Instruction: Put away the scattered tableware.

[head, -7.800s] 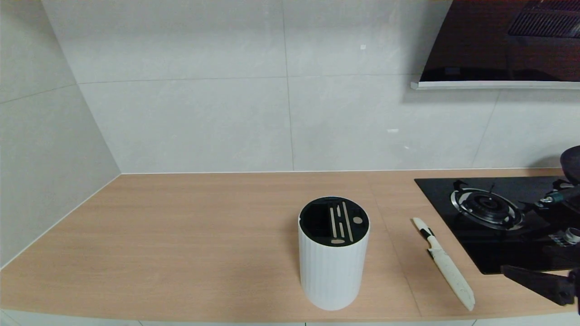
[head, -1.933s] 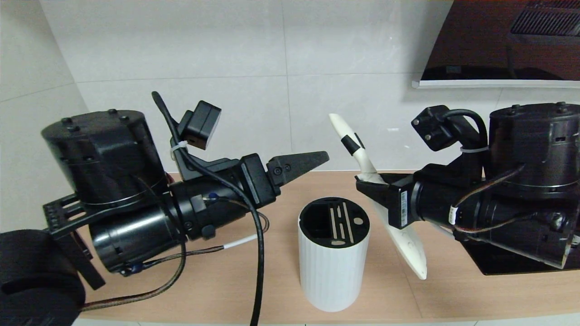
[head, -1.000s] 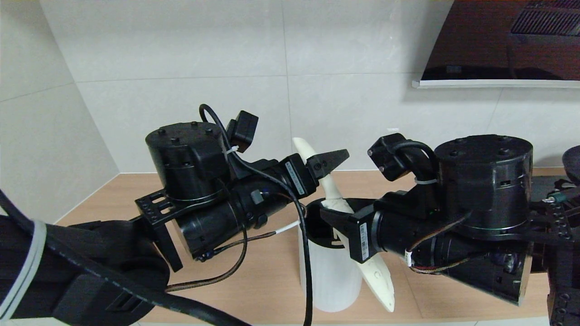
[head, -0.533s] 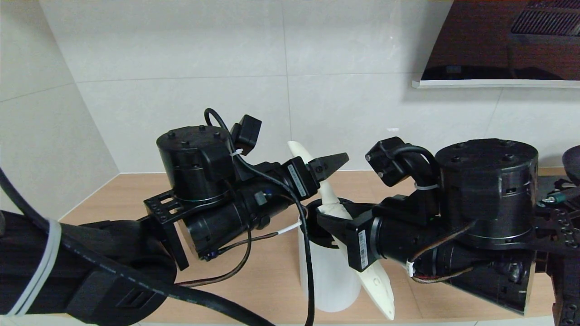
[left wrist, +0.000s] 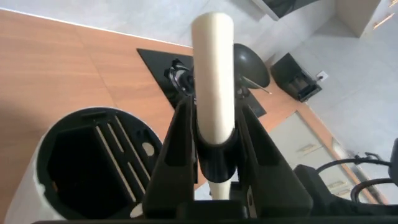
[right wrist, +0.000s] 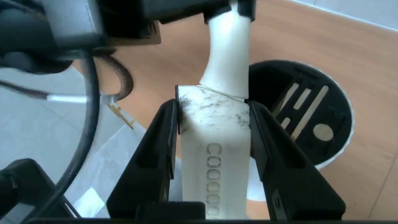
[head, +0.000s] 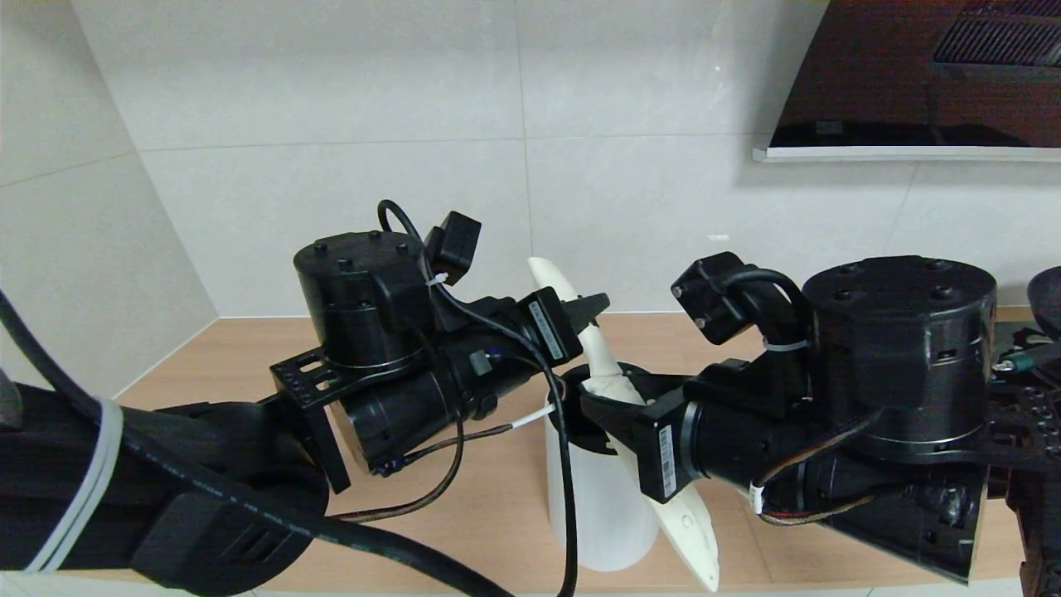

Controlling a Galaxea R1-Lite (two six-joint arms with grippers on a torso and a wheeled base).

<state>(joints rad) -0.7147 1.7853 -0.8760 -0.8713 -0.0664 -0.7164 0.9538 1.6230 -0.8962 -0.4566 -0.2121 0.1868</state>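
**Two grippers are holding one knife over the holder**

The white knife (head: 686,522) is hanging in the air, tilted. In the head view its handle end is pointing to 11 o'clock and its blade tip to 5 o'clock.

The left gripper (head: 583,315) is sitting at the knife's 9 o'clock side. Its jaws are squeezing the round handle, right by the black band. The right gripper (head: 613,391) is sitting at the 3 o'clock side, lower down on the knife, and its jaws are pinching the wide, flat blade part. So both grippers are gripping the same knife, one just above the other.

The white holder (head: 593,506) is standing upright on the wooden counter (head: 497,514), under the middle of the knife. Its black top has long slots and small holes in it. The blade tip is hanging past the holder's 4 o'clock side, outside the slots. I cannot tell if it is touching the wall.

The black stove (left wrist: 158,59) is lying on the counter at the holder's 3 o'clock.
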